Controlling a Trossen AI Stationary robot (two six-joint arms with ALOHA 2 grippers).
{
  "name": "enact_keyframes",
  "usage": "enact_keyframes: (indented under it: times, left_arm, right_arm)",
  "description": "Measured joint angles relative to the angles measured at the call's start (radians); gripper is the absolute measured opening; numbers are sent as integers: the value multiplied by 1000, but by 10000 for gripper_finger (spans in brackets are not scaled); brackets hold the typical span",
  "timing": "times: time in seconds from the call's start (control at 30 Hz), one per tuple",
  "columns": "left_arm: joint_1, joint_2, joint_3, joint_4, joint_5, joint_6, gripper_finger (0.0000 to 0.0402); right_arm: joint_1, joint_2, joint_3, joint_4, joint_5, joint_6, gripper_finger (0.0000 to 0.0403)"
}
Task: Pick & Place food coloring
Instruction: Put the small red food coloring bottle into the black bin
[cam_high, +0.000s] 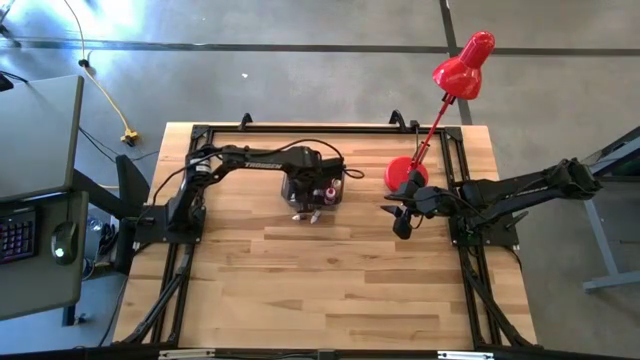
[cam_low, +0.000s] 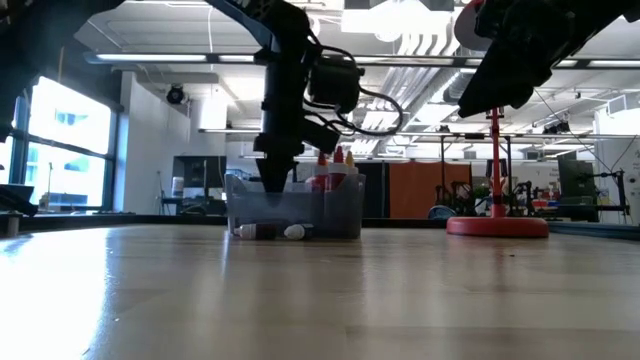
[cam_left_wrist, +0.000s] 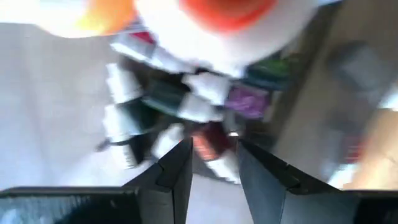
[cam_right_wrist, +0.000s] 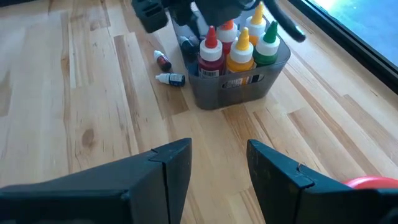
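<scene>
- No brand or label text is reading clearly; the print on the bottles in the grey bin (cam_right_wrist: 239, 78) is showing in the right wrist view but is too small to read.
- The left end effector (cam_low: 275, 180) is reaching down into the grey bin, at the counter's far middle in the high view.
- Left wrist view: its fingers (cam_left_wrist: 177, 171) are standing slightly apart over a heap of small food coloring vials (cam_left_wrist: 186, 106) lying in the bin. Nothing is sitting between the fingers, as far as the blur allows.
- Only the right wrist view is showing colours clearly: upright squeeze bottles (cam_right_wrist: 239, 46) with red, yellow and green tops are standing in the bin's near half.
- The same view is showing two loose vials (cam_right_wrist: 166, 70) lying on the counter (cam_right_wrist: 81, 124) just beside the bin, one dark red, one white-capped. The low view is showing them lying in front of the bin's wall.
- The right end effector (cam_high: 402, 222) is hovering above the counter near the red desk lamp (cam_high: 452, 90), well apart from the bin, fingers spread and holding nothing.
- The lamp base is sitting near the counter's far right edge.
- The near half of the counter is lying open; the bin is standing close to the far edge frame.
</scene>
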Motion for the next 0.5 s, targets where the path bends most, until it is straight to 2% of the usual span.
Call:
enact_keyframes:
  times: [0.17,0.33,0.5]
  left_arm:
    - [-25,-2,0,-29,80,-18,121]
    - [-56,-17,0,-78,54,-22,122]
    - [-92,-21,71,-173,27,-73,122]
  right_arm:
    - [0,0,0,0,0,0,149]
    - [0,0,0,0,0,0,149]
    - [0,0,0,0,0,0,149]
